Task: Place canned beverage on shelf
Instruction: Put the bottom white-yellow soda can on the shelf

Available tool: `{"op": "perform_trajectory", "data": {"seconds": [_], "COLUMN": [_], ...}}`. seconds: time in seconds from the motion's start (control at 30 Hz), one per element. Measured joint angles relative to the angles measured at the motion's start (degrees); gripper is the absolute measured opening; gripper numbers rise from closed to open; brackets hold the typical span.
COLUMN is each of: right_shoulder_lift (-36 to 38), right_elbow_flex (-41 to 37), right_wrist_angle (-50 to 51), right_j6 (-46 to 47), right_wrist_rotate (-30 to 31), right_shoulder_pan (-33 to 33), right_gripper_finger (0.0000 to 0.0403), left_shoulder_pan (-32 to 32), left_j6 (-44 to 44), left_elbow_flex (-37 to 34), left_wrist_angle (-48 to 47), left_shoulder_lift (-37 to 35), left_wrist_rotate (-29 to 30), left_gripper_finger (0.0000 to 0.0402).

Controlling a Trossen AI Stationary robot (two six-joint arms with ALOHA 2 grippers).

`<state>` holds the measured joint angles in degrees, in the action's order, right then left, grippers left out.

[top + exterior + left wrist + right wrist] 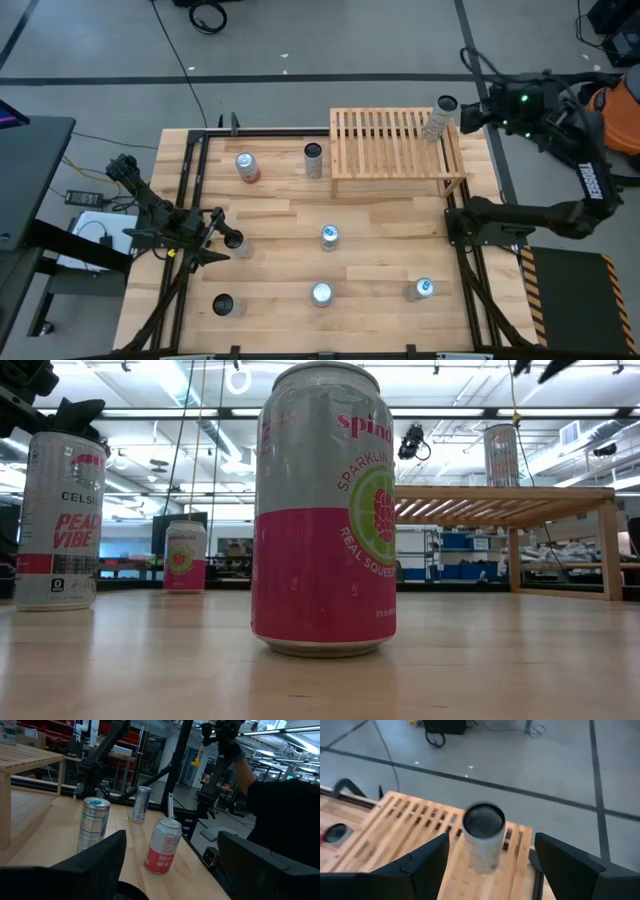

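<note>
Nearest the low camera stands a pink-and-grey Spindrift can (323, 510), upright on the desk (280, 215). From the left, the left hand (222, 240) lies low near the desk's left edge, its fingers spread wide and empty beside a dark-topped can (236, 243). A second dark-topped can (223, 305) stands toward the front edge. A red-and-white can (246, 167) and a dark slim can (314, 160) stand nearer the back. Two silver cans (329, 236) (321, 294) sit in the middle, well apart with bare wood around them, and another blue-topped can (420, 290) stands at front right. The shelf (395, 145), a light-wood slatted rack, occupies the back right. A tall grey can (439, 118) stands upright on its right end, close to the far corner. The right hand (470, 115) hovers just beyond that can, fingers (427, 862) spread wide either side and clear of it.
</note>
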<state>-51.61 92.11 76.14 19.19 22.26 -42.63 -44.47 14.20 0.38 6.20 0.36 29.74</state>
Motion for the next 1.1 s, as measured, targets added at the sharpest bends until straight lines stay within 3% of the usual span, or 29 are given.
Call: {"op": "perform_trajectory", "data": {"seconds": [0.27, 0.5, 0.9, 1.1], "right_shoulder_lift": [9.7, 12.3, 14.0, 14.9], "right_elbow_flex": [-19.4, -32.4, -34.1, -34.1], "right_wrist_angle": [-14.1, -25.8, -27.3, -27.3], "right_j6": [1.9, 2.3, 3.5, 0.3], "right_wrist_rotate": [2.1, 1.8, -3.1, -9.7], "right_shoulder_pan": [0.0, 0.0, 0.1, 0.1], "right_gripper_finger": [0.0303, 0.0303, 0.0303, 0.0307], "left_shoulder_pan": [0.0, 0.0, 0.0, 0.0], "left_j6": [0.1, 0.1, 0.2, 0.1], "left_elbow_flex": [0.0, 0.0, 0.0, 0.0], "left_wrist_angle": [0.0, 0.0, 0.0, 0.0], "left_shoulder_lift": [0.0, 0.0, 0.0, 0.0], "left_wrist_rotate": [0.0, 0.0, 0.0, 0.0], "left_gripper_finger": [0.0316, 0.0316, 0.0316, 0.0316]}}
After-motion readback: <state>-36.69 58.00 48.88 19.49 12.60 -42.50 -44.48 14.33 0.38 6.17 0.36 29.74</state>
